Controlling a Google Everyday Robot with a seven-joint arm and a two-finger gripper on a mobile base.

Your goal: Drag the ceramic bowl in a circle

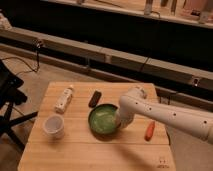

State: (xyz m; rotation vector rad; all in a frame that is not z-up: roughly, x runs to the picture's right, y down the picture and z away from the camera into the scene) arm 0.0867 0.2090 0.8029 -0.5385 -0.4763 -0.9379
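Tabletop (pixel 75 157) of pale wood carries everything, with bare board along its near edge and front-left corner. Next in size, the white arm (pixel 170 114) reaches in from the right. The ceramic bowl (pixel 102 120) sits near the middle, the claw (pixel 120 121) at its right rim; whether it pinches the rim I cannot tell. Around it lie a white cup (pixel 53 125), a pale bottle (pixel 64 98), an orange carrot (pixel 149 130) and a dark bar (pixel 94 98).
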